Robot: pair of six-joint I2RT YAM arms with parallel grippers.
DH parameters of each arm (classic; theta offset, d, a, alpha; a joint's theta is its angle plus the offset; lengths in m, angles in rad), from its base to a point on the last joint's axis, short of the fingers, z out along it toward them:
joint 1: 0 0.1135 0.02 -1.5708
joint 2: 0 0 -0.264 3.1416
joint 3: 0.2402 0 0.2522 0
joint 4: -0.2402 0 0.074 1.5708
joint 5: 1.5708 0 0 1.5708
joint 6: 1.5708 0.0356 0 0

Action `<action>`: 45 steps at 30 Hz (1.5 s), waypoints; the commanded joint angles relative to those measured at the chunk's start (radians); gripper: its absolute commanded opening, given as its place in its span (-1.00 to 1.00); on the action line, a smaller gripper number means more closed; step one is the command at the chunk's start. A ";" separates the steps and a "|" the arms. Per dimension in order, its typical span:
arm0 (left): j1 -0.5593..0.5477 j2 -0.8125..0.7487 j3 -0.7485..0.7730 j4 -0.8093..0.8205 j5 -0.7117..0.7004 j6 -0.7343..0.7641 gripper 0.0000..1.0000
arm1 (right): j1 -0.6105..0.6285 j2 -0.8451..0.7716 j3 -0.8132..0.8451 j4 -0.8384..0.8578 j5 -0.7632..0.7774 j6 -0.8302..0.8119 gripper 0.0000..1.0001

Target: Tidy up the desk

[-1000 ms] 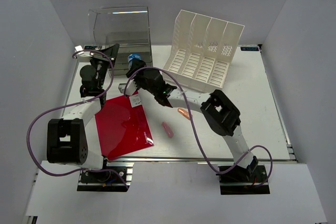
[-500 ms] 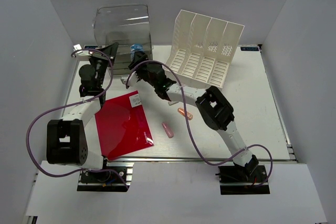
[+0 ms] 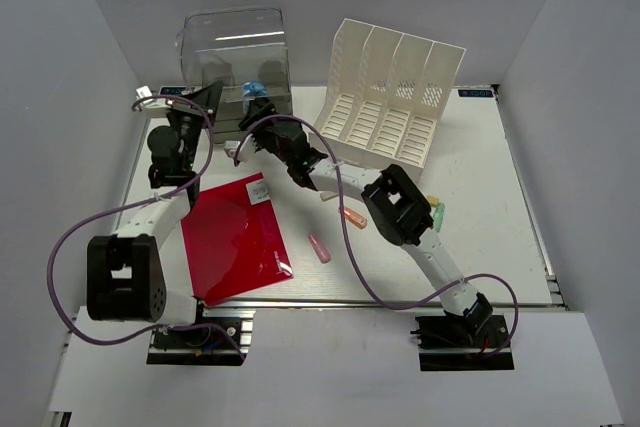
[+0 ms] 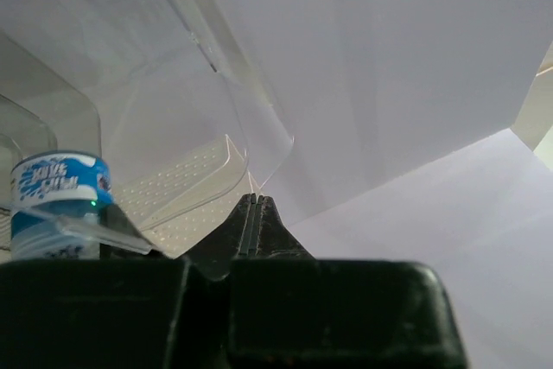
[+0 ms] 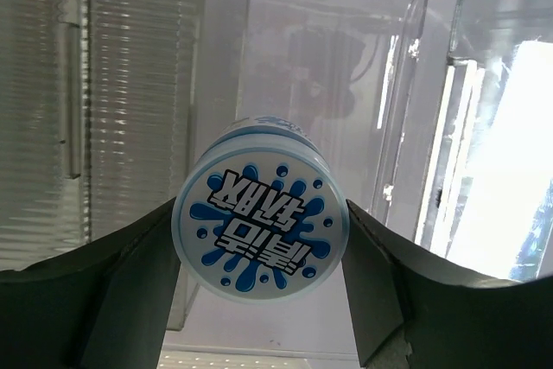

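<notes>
White desk (image 3: 480, 177) across centre frame: likely rigid, heavy, not for gripping. Upper left: right gripper (image 5: 259, 239) jaws pinching light, slick tub (image 5: 259, 232) by its sides; left gripper (image 4: 251, 218) jaws pressed together beside clear box (image 3: 235, 47) flap.

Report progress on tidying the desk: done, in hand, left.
Done: nothing visibly stowed; file rack looks empty. In hand: left end effector is empty beside the raised clear box lid while right end effector holds a blue-and-white tub at its opening. Left: red folder, pink piece, orange piece and green piece on the desk.
</notes>
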 commanded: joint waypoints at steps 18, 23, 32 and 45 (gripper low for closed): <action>0.043 -0.034 -0.188 -0.034 -0.021 -0.071 -0.67 | -0.025 -0.051 0.079 0.185 0.012 -0.006 -1.00; 0.043 -0.029 -0.204 -0.041 -0.027 -0.056 -0.82 | -0.031 -0.058 0.079 0.186 0.014 0.002 -1.00; 0.052 0.201 -0.032 -0.012 -0.036 0.001 -0.82 | -0.036 -0.096 0.029 0.192 0.015 0.011 -1.00; 0.080 0.307 0.066 0.170 0.007 0.002 -0.68 | -0.036 -0.106 0.016 0.197 0.007 0.012 -1.00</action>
